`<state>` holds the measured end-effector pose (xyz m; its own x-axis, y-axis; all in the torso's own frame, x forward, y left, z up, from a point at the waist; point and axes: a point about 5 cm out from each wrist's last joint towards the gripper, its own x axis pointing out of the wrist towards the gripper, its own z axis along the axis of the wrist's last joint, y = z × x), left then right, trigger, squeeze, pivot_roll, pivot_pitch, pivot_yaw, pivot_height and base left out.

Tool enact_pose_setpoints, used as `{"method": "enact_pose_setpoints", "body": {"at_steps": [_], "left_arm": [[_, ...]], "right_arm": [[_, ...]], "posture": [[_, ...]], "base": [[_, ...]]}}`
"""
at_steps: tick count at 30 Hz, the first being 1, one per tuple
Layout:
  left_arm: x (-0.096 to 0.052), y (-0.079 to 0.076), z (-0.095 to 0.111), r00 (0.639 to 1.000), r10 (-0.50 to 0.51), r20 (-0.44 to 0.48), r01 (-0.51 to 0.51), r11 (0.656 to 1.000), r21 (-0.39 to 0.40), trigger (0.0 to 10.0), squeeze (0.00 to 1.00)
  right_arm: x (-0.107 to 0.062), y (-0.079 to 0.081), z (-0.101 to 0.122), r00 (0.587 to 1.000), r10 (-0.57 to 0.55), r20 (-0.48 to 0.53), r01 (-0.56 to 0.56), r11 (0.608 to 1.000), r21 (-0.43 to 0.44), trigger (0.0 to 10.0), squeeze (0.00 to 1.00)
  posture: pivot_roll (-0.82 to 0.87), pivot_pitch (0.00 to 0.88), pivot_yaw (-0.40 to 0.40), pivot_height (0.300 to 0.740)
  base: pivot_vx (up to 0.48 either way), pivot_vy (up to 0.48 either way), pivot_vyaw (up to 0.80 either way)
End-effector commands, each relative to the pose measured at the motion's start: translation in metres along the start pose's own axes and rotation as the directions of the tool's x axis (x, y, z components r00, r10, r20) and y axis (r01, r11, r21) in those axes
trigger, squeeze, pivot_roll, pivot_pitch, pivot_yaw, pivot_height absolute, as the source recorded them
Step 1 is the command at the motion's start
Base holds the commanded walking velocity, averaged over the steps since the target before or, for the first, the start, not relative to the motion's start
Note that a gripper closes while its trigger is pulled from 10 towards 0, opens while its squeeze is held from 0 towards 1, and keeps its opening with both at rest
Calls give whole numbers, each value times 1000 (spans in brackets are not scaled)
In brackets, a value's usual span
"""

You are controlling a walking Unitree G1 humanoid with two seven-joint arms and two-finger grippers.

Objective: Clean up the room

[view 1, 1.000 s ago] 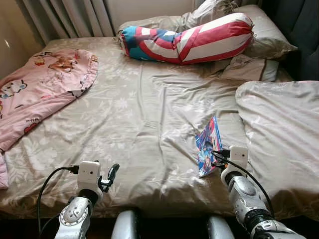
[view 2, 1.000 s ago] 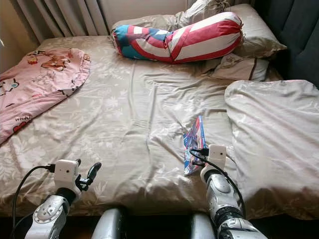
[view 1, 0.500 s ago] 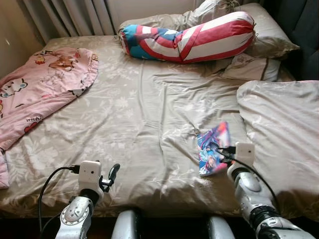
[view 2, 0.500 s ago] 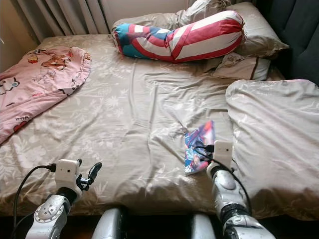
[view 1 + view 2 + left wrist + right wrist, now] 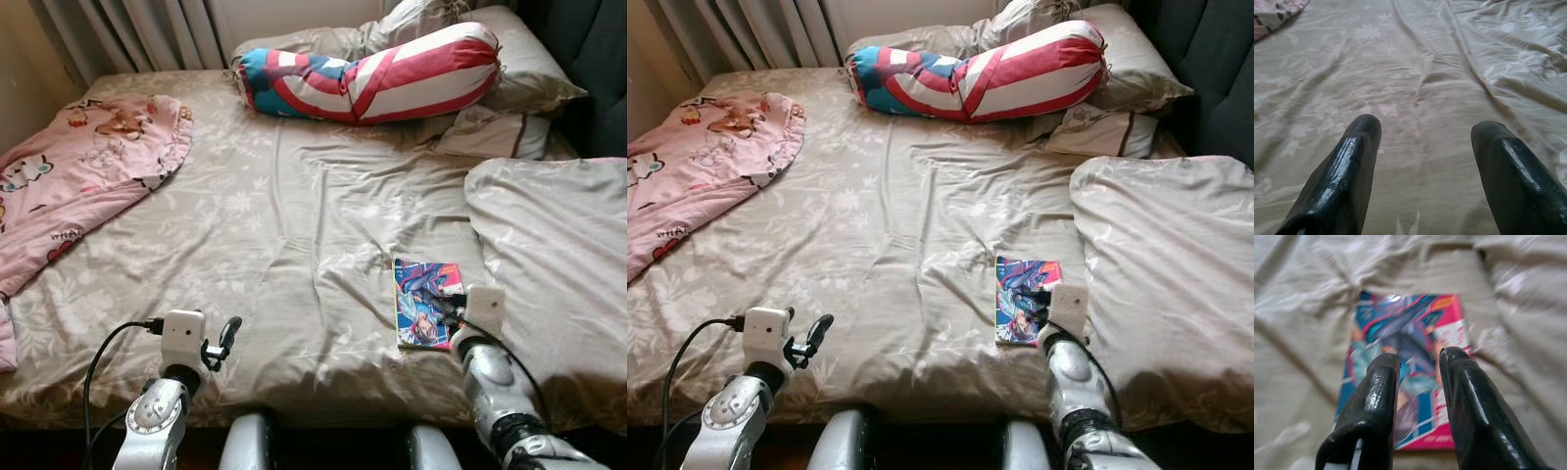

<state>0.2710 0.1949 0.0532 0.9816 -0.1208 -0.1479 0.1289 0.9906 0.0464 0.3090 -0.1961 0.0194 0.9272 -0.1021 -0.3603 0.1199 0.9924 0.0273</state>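
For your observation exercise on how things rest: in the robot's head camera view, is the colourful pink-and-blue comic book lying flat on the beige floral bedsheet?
Yes, the colourful comic book lies flat, cover up, on the beige floral bedsheet.

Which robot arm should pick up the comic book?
Probably the right. The right gripper is already over the book, fingers slightly apart. The left gripper hangs open over bare sheet, far from it.
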Motion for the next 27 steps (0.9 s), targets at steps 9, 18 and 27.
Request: {"method": "enact_pose_setpoints", "body": {"at_steps": [9, 18, 27], "left_arm": [[14, -3, -11, 998, 3, -58, -4, 1000, -9, 10000, 0], [17, -1, -45, 968, 16, -250, -14, 1000, 7, 10000, 0], [-5, -14, -91, 864, -17, -503, 52, 997, 55, 10000, 0]], "right_arm": [[-14, 10, -32, 995, 64, -76, -65, 998, -5, 10000, 0], [-36, -4, -78, 966, 12, -260, -15, 1000, -8, 10000, 0], [-66, -21, -122, 890, -76, -450, 109, 993, 48, 10000, 0]], "posture": [[-51, 39, 42, 663], [-73, 0, 41, 708], [-86, 0, 30, 717]], "base": [[0, 0, 0], [0, 0, 0], [0, 0, 0]]}}
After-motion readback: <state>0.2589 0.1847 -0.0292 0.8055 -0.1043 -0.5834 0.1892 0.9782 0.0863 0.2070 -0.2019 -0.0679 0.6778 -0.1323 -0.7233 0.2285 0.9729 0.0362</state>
